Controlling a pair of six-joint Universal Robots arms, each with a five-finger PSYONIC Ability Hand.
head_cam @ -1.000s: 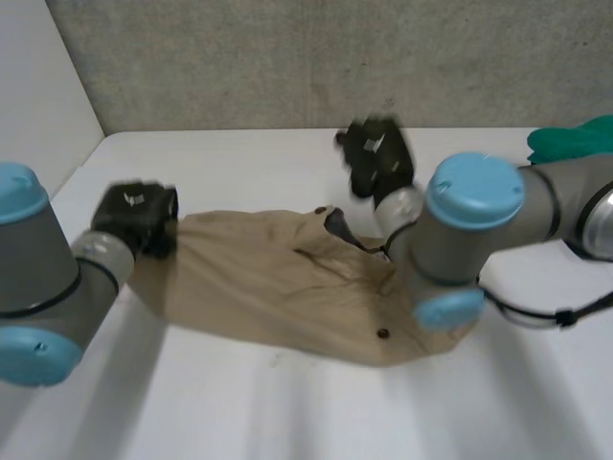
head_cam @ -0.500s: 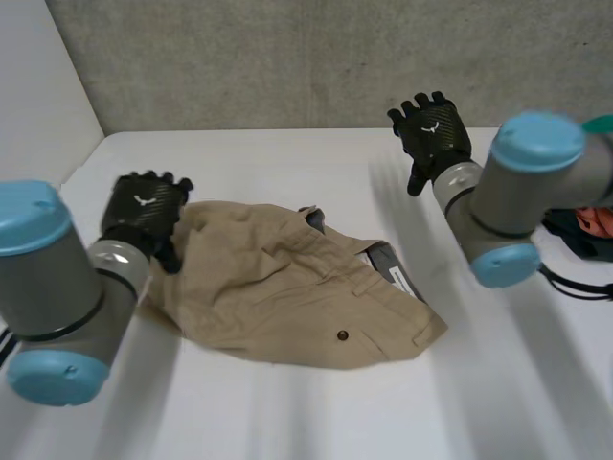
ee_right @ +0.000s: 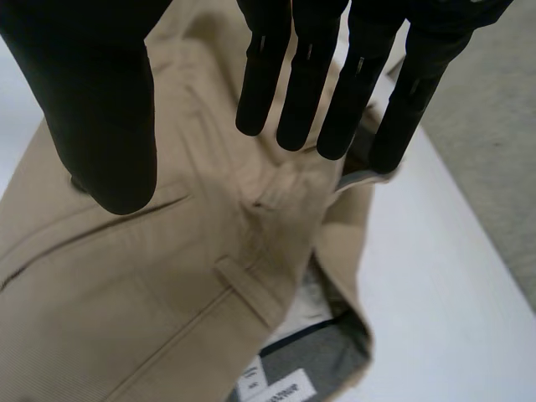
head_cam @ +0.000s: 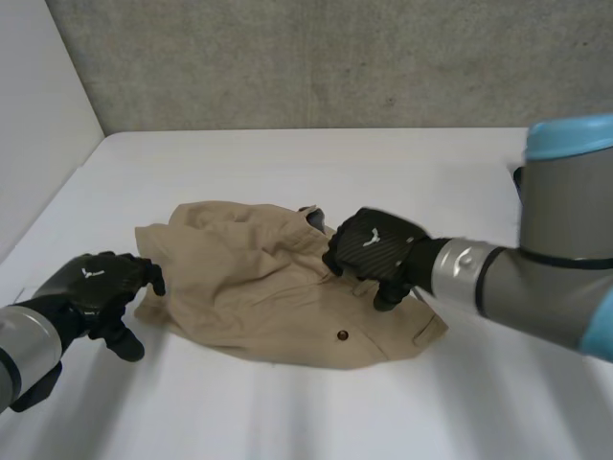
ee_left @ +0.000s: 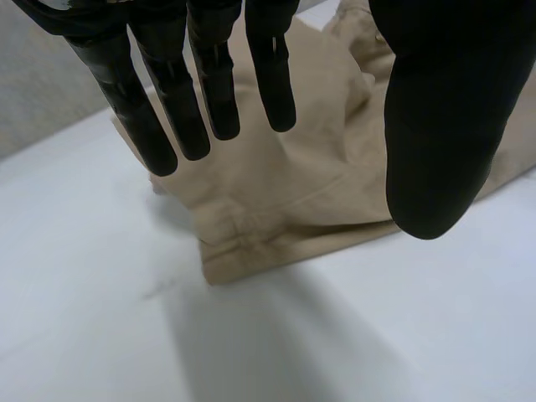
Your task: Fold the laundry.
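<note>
On the white tabletop [head_cam: 287, 412] lie crumpled tan trousers [head_cam: 249, 287]. The left hand [head_cam: 96, 292] hovers by one end, fingers apart. The right hand [head_cam: 375, 251] hangs over the other end, fingers partly curled.

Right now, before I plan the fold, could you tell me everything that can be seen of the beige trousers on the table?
The trousers are beige, of what looks like woven cotton, and lie rumpled and loosely doubled on the white table. A dark button shows near the front edge. The waistband is turned open, showing a grey lining and a white label. The stitched hem lies towards the left hand, which is open beside it. The open right hand hangs over the waistband; I cannot tell if it touches.
</note>
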